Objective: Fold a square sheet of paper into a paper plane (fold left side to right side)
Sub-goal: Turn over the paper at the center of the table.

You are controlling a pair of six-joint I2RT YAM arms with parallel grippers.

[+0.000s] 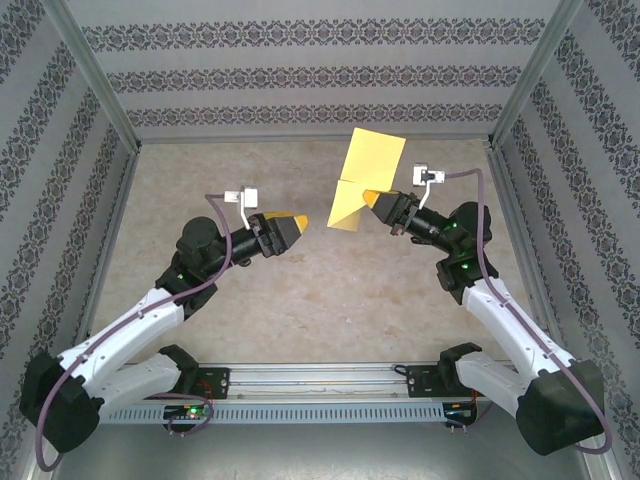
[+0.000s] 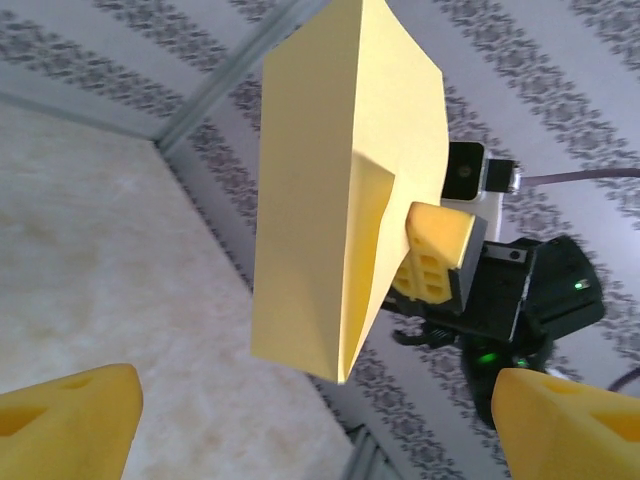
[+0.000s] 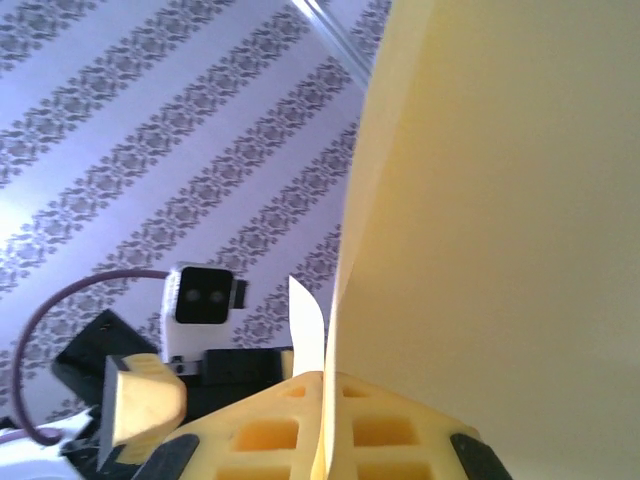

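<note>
A beige, marbled worktop [image 1: 300, 310] is spread beneath the left claw [image 1: 299, 221] and the right claw [image 1: 370, 197]. Beyond both claws a back wall [image 1: 320, 80] is seen, papered in pale bands with dark floral stripes. A matching left wall [image 1: 40, 180] is set outside the left claw, and a right wall [image 1: 600, 180] outside the right claw. Grey metal posts [image 1: 100, 85] are fixed at the back corners. Soft, even light is cast throughout.

White arms [image 1: 130, 335], black joints, purple cables [image 1: 465, 173], yellow-fingered left hand [image 1: 300, 221] and right hand [image 1: 370, 197].
</note>
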